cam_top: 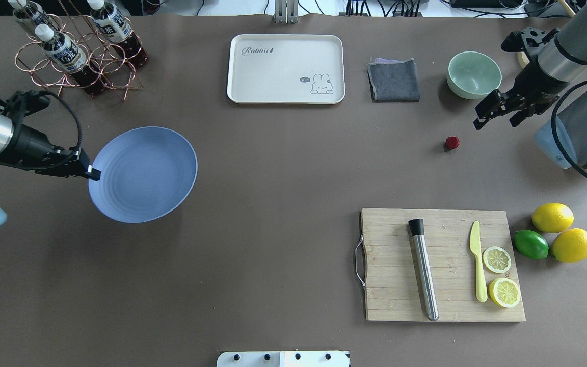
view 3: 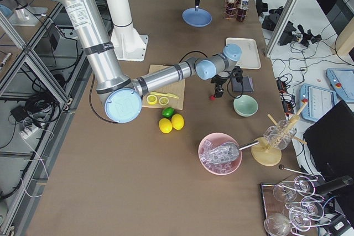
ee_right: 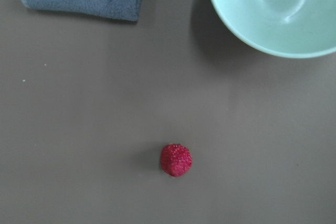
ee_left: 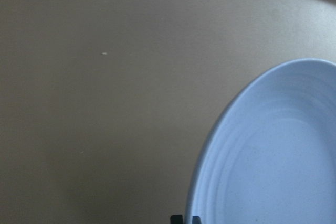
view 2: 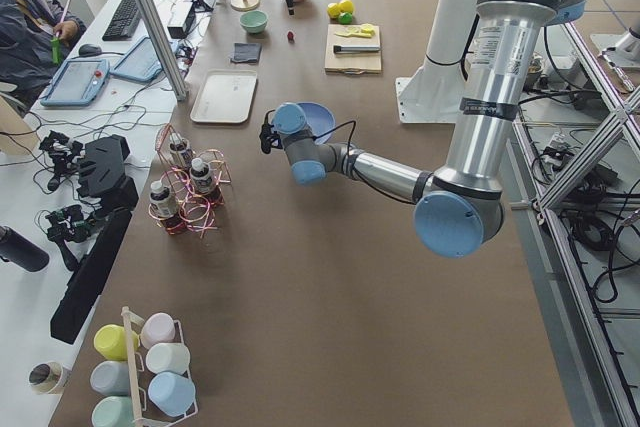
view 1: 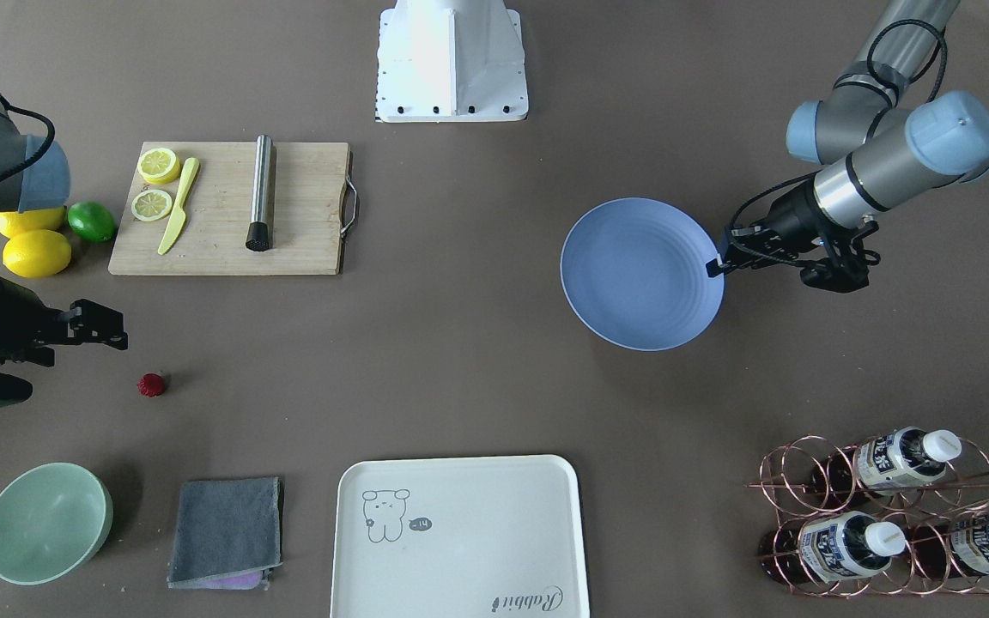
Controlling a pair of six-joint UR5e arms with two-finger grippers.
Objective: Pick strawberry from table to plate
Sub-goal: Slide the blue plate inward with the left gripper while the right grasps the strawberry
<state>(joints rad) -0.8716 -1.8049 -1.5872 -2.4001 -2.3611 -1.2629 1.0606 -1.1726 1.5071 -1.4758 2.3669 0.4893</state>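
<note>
Step in hand: the approach is being made; the strawberry point(cam_top: 452, 142) is lying untouched on the surface point(cam_top: 273, 178), so I judge the pick is not yet begun.
Strawberry: it is sitting alone on bare surface, near the mint-green bowl point(cam_top: 474, 74) and the grey cloth point(cam_top: 393, 80) but touching neither, and well apart from the plate point(cam_top: 145, 173).
Right pincer point(cam_top: 496, 122): it is hovering just beside the berry with its jaws spread wide, gripping nothing.
Left pincer point(cam_top: 89, 173): it is resting narrow at the plate's rim and seems to be pinching it.
Next move: the right pincer is needing to centre over the berry, come down and close softly, since so small and round a thing is likely to roll or squash; a long carry across to the plate is waiting after that.
Right wrist view: it is showing the berry's bumpy skin and its gap from bowl and cloth, though no fingers.
Overhead view: it is giving the spread jaws and the berry-to-plate stretch together.
Left wrist view: it is showing two dark fingertips point(ee_left: 176, 219) straddling the rim.
</note>
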